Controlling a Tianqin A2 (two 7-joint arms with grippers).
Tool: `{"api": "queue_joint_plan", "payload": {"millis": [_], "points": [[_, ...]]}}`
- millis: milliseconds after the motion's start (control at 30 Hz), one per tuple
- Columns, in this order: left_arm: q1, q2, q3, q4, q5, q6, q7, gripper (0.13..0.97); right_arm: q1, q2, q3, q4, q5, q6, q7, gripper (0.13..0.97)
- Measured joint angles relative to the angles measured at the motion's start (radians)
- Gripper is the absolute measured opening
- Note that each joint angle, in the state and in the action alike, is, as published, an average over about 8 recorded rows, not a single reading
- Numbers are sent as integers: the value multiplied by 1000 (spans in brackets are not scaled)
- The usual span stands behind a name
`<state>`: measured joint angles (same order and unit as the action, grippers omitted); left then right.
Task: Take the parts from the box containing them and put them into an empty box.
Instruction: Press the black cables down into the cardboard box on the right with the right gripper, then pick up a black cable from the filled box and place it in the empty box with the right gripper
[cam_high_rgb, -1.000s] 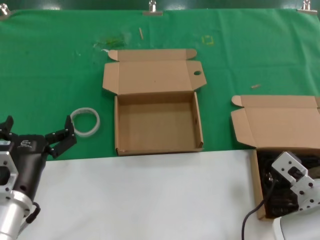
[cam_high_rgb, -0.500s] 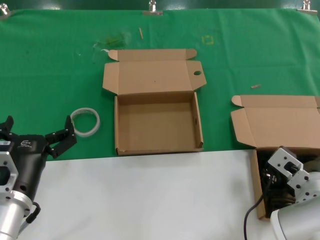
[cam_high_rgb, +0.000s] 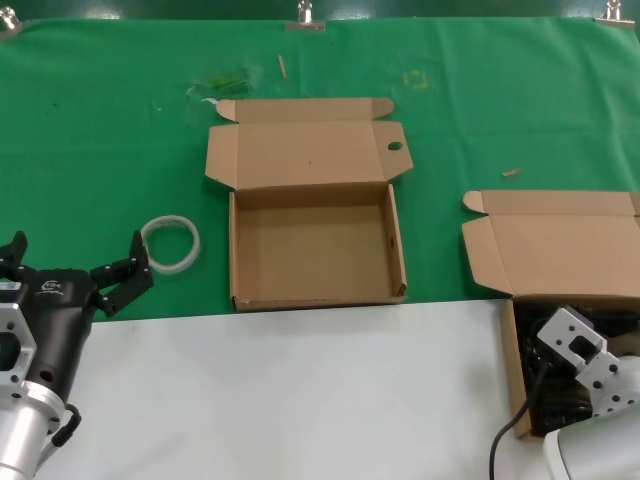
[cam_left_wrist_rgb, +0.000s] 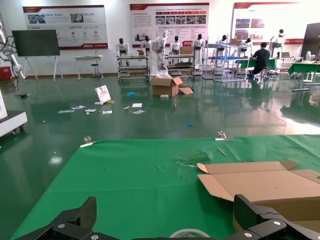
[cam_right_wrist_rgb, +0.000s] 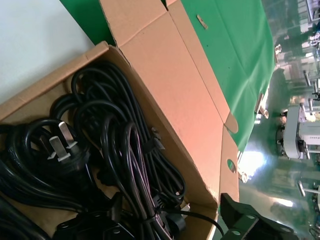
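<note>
Shifted slightly, right tool hovers over cords, open, but how far and whether closing unclear; left tool spread apart.

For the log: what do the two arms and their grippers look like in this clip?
The left arm has a silver metal wrist, a black housing with a small white logo, and a black left gripper with bolted fingers. The right arm is white and light grey with an angular bracket over the right gripper; a black cable runs beside it.

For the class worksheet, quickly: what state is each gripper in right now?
Left gripper: open, holding nothing, parked beside the white tubing ring.
Right gripper: over the box of power cords; open, but how far and whether it is closing cannot be told.
</note>
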<state>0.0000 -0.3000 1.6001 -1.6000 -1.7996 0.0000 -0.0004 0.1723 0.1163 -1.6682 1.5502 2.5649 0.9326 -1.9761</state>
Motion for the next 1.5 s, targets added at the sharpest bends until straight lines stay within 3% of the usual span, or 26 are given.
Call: {"api": "queue_joint_plan", "payload": {"millis": [267, 400, 667, 967, 1500], "points": [[0, 0, 0, 0, 0, 0, 0, 966, -6, 0, 5, 6, 5, 1, 3, 554], [0, 0, 0, 0, 0, 0, 0, 966, -12, 0, 6, 11, 11, 1, 5, 554], [0, 0, 0, 0, 0, 0, 0, 966, -28, 0, 10, 19, 25, 3, 14, 352], [0, 0, 0, 0, 0, 0, 0, 966, -41, 0, 12, 31, 42, 6, 27, 230], [0, 0, 0, 0, 0, 0, 0, 966, 19, 0, -63, 252, 35, 95, -22, 227]]}}
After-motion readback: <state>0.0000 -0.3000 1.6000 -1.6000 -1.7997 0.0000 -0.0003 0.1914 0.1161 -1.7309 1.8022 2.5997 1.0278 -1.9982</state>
